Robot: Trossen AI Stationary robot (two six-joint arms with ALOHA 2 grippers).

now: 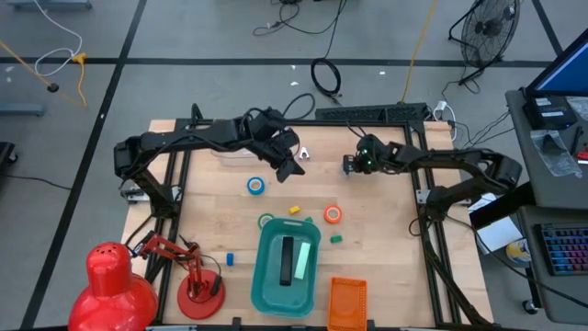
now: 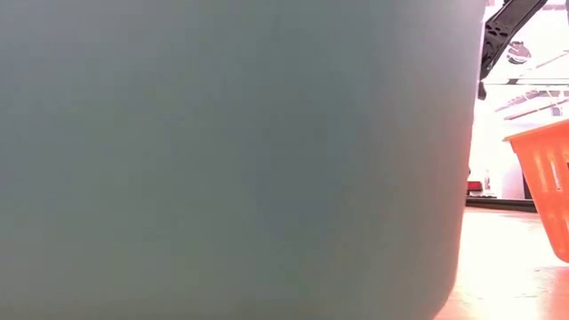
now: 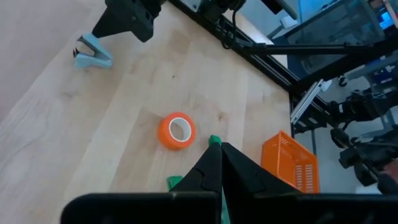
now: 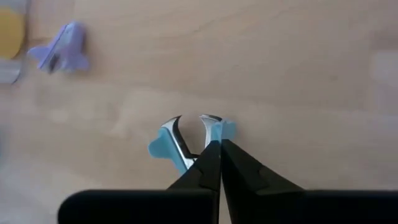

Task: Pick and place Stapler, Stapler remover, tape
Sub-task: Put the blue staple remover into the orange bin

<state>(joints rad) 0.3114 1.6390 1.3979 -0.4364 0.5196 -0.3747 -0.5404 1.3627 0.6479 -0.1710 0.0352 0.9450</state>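
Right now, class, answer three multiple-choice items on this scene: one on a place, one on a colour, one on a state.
1. Where is the light-blue staple remover?
A. In the teal bin
B. On the table, at the right gripper's tips
C. In the orange basket

2. What colour is the tape roll in the left wrist view?
A. Blue
B. Yellow
C. Orange

3. How do the left gripper's jaws stand?
A. Shut, empty
B. Wide open
C. Shut on a tape roll

Answers:
1 B: the staple remover lies on the table at the right gripper.
2 C: the tape roll is orange.
3 A: the left gripper has its jaws together with nothing between them.
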